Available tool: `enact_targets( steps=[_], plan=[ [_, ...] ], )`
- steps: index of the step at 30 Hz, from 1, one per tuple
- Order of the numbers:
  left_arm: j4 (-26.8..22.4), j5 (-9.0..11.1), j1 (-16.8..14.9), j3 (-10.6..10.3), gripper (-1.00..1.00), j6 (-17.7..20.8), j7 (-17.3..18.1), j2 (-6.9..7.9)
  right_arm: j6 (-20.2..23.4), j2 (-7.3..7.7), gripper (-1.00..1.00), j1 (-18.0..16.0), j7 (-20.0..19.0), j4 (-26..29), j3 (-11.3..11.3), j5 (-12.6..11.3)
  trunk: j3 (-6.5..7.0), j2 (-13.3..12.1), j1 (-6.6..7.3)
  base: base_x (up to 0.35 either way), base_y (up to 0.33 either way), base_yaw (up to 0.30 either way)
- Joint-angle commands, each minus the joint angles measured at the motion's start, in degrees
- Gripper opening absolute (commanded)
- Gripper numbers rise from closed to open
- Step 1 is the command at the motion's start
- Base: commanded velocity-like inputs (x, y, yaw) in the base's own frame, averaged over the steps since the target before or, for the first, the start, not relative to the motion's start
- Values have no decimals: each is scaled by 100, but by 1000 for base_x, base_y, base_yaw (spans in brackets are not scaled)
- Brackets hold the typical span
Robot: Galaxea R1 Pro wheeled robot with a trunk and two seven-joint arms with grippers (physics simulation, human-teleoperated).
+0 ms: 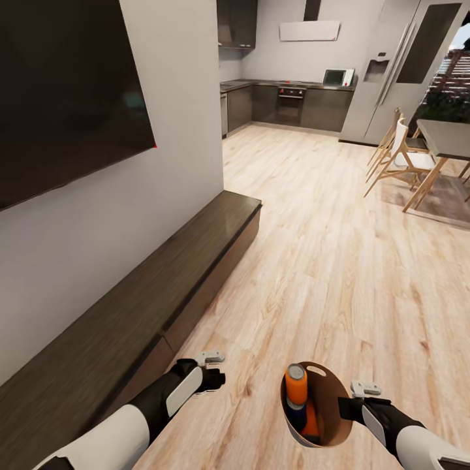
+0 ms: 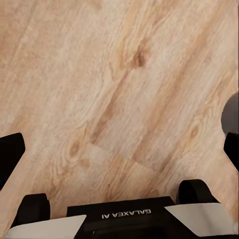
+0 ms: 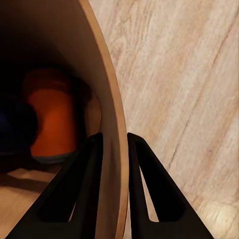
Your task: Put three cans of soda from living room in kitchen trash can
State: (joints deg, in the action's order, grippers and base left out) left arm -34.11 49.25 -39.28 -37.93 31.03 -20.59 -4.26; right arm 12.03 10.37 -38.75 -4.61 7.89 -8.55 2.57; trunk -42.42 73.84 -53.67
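Right tool [image 3: 110, 144] clamped on trash can [image 1: 329, 398] rim | 3 soda cans [image 1: 296, 385] inside, above floor | left tool [image 1: 210, 358] apart, empty | light, stiff; keep upright

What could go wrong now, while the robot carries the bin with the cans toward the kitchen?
The right gripper pinches only the thin wall of the trash can, so it might slip or tilt. One orange can stands above the rim and could fall out. The dining chairs stand near the path to the kitchen, so a bump is possible.
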Motion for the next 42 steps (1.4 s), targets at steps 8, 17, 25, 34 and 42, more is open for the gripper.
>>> enact_targets(
  steps=[8,17,25,34,42],
  plan=[
    [-226,-3,7,4,100,30,-14,4,1,0,-100,-1,-32,2,-25,-38,-144,323,-176,0,0,0],
    [-245,-3,8,-1,100,34,-16,4,-24,0,-100,-1,-31,3,-24,-38,-306,684,-374,0,0,0],
    [-250,-3,8,-4,100,34,-16,4,-33,0,-100,-1,-38,3,-24,-38,-449,1004,-550,0,0,0],
    [-251,-3,8,-4,100,34,-16,4,-34,-4,-100,-1,-40,2,-22,-38,-611,1365,-747,0,0,0],
    [-253,-4,8,-4,100,31,-16,4,-34,-6,-100,-1,-40,2,-19,-37,-754,1686,-923,0,0,0]
  ],
)
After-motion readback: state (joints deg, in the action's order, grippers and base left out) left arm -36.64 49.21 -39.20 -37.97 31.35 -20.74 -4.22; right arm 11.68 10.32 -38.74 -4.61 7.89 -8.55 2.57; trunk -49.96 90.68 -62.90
